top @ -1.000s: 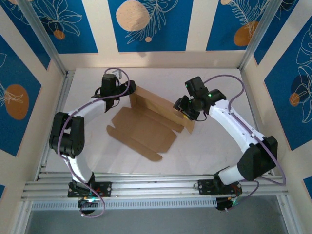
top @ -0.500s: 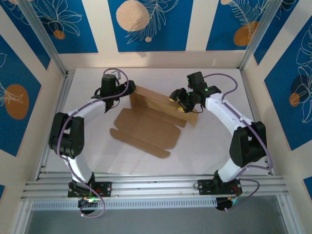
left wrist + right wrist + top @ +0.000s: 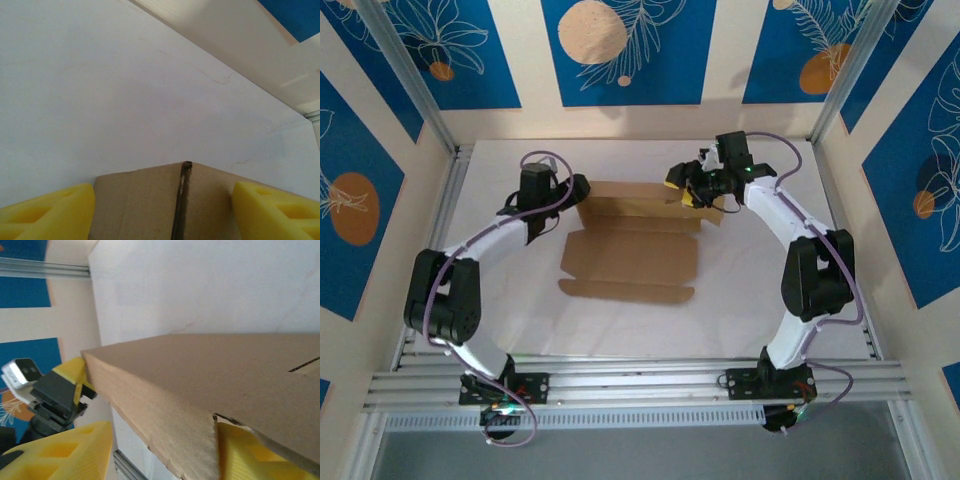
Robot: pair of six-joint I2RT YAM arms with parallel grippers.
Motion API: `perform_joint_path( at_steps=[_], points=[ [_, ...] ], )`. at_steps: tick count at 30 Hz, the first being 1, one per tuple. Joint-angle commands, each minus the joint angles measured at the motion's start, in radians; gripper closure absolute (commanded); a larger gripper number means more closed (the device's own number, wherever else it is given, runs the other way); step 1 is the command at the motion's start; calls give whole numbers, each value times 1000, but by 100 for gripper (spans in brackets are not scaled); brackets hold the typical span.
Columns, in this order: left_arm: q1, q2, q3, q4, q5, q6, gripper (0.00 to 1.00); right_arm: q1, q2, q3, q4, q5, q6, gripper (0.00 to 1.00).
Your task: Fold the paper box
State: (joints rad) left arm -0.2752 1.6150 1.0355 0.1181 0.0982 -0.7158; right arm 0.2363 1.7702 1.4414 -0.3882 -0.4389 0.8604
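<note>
Located paper box (image 3: 630,255) on far half of table (image 3: 620,330), centred across its width. Noted partly formed state: one long wall raised along the side nearest the table's far edge, remaining panels and flap lying flat toward the table's near edge.

Long axis: parallel to the table's far edge, running left to right. Open face up; flat flap pointing at the table's near edge.

Found left gripper (image 3: 577,189) at the raised wall's left end, toward the table's left edge; jaws wide, yellow fingers (image 3: 50,210) flanking a cardboard corner. Cannot tell clamped from merely straddling.

Found right gripper (image 3: 682,190) at the wall's right end; jaws parted astride the wall, with a visible gap beside one finger (image 3: 65,452). Judged not clamped.

Risks, judged:
- Unequal push from the two ends: twisting of the sheet, sliding across the smooth table.
- Letting go early: springing back flat of the raised wall.
- Bending off the score line: crushed corner or torn tab beside the right finger.
</note>
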Motion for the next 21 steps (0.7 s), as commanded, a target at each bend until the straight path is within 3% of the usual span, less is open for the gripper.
perform_joint_path(
  at_steps=[1, 13, 21],
  points=[
    [-15, -29, -34, -39, 6, -8, 28, 1, 13, -15, 140, -125, 35, 45],
    [-39, -60, -34, -79, -82, 24, 27, -35, -96, -255, 449, -61, 185, 41],
    [-52, -60, -38, -86, -93, 7, 28, -45, -59, -308, 651, -97, 312, 53]
  ],
)
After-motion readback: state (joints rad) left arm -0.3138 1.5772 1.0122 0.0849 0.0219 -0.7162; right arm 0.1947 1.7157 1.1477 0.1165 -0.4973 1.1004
